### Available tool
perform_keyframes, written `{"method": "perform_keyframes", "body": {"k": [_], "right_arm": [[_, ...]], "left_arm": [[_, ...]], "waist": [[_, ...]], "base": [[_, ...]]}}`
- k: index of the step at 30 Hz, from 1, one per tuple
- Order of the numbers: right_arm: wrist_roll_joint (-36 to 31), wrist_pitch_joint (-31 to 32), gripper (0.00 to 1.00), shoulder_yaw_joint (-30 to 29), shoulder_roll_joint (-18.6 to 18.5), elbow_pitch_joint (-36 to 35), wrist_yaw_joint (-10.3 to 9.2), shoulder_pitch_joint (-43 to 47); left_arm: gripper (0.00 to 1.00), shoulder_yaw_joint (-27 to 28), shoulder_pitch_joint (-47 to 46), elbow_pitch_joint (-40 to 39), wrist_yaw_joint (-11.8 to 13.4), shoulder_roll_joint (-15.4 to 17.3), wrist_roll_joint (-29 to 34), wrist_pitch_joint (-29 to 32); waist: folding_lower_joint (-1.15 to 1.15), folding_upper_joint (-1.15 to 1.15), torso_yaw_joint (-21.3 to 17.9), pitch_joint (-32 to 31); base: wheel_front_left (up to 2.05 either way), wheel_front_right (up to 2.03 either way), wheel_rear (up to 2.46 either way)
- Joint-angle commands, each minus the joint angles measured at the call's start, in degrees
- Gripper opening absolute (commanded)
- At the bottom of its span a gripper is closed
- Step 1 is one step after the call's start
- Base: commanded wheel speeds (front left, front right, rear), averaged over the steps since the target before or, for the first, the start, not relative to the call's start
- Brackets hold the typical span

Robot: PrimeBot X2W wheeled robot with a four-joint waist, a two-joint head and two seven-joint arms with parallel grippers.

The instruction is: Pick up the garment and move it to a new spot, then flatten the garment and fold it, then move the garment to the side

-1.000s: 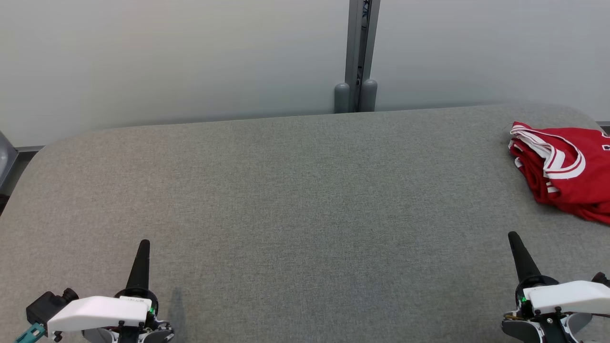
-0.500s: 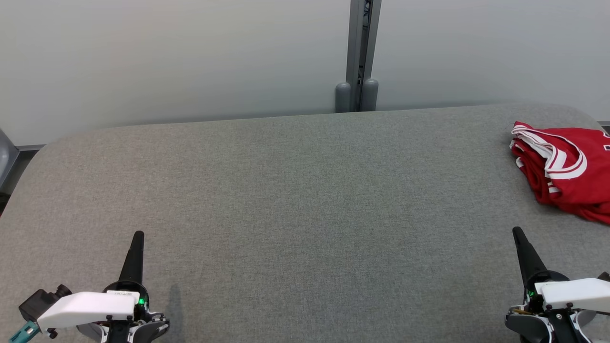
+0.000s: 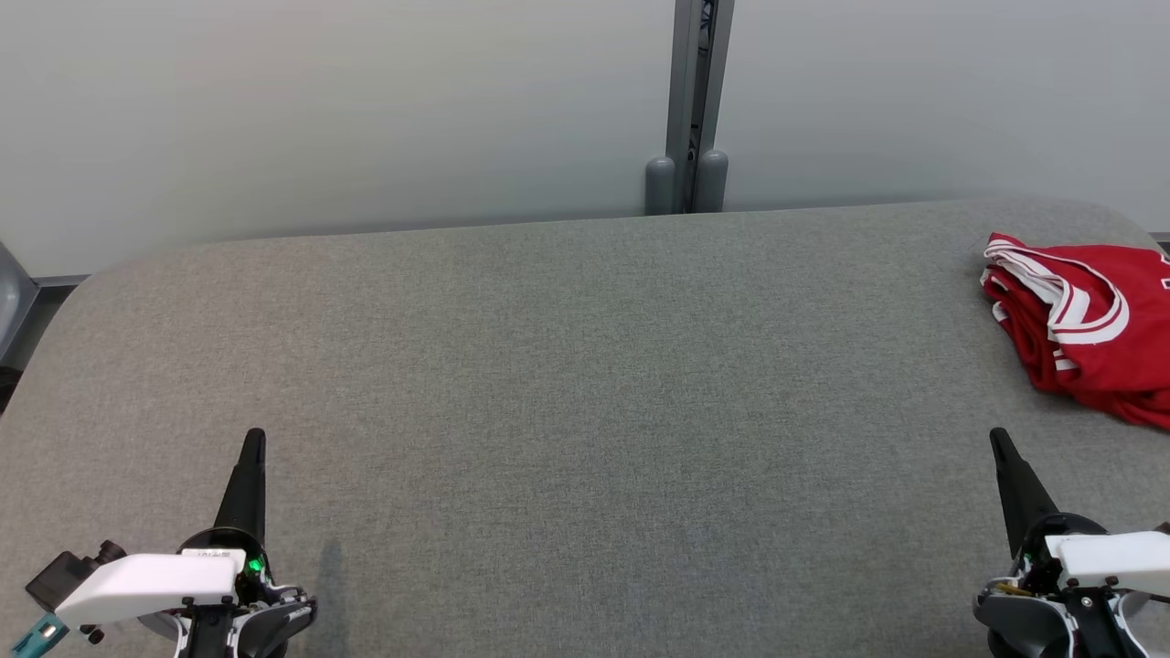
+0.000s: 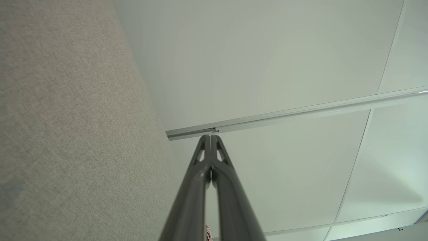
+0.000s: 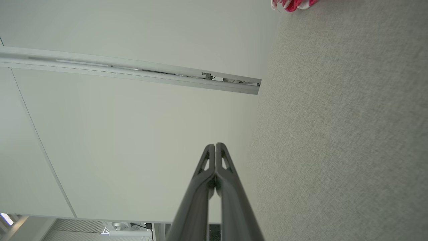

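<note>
The garment (image 3: pixel 1088 329) is a red jersey with white trim, lying folded in a stack at the far right of the grey padded table (image 3: pixel 585 393), partly cut off by the head view's right edge. A corner of the garment (image 5: pixel 292 4) shows at the top of the right wrist view. My left gripper (image 3: pixel 252 440) hovers at the lower left, shut and holding nothing. My right gripper (image 3: pixel 998 437) sits at the lower right, shut and holding nothing, a short way in front of the jersey. Both pairs of fingers press together in the wrist views (image 4: pixel 210 137) (image 5: pixel 215 145).
A pale wall panel with a grey vertical post (image 3: pixel 691 100) stands behind the table's far edge. The table's rounded left corner (image 3: pixel 73 292) drops to the floor.
Both grippers have drifted outward and a little up the head view, the left one leftward, the right one rightward. The jersey has not moved.
</note>
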Motion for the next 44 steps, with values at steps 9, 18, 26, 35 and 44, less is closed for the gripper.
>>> {"method": "perform_keyframes", "body": {"k": [9,18,26,35,44], "right_arm": [[3.9,1.2,0.00,-0.8,-0.6,-0.6,0.04,-0.9],[7.5,1.9,0.00,-1.3,-0.6,-0.8,0.04,-0.9],[7.3,1.9,0.00,-1.2,-0.6,-0.8,0.04,-0.9],[7.3,1.9,0.00,-1.2,-0.6,-0.8,0.04,-0.9],[7.3,1.9,0.00,-1.2,-0.6,-0.8,0.04,-0.9]], "left_arm": [[0.00,1.1,-1.5,-0.6,-1.0,0.1,-3.5,1.0],[0.00,1.8,-1.7,-0.7,-1.6,0.1,-6.8,2.0],[0.00,1.8,-1.7,-0.7,-1.6,0.1,-6.7,2.0],[0.00,1.8,-1.7,-0.7,-1.6,0.1,-6.7,2.0],[0.00,1.8,-1.7,-0.7,-1.6,0.1,-6.7,2.0]], "waist": [[0.00,0.00,0.1,0.1],[0.00,0.00,0.2,0.1],[0.00,0.00,0.2,0.1],[0.00,0.00,0.2,0.1],[0.00,0.00,0.2,0.1]], "base": [[0.00,0.00,0.00],[0.00,0.00,0.00],[0.00,0.00,0.00],[0.00,0.00,0.00],[0.00,0.00,0.00]]}}
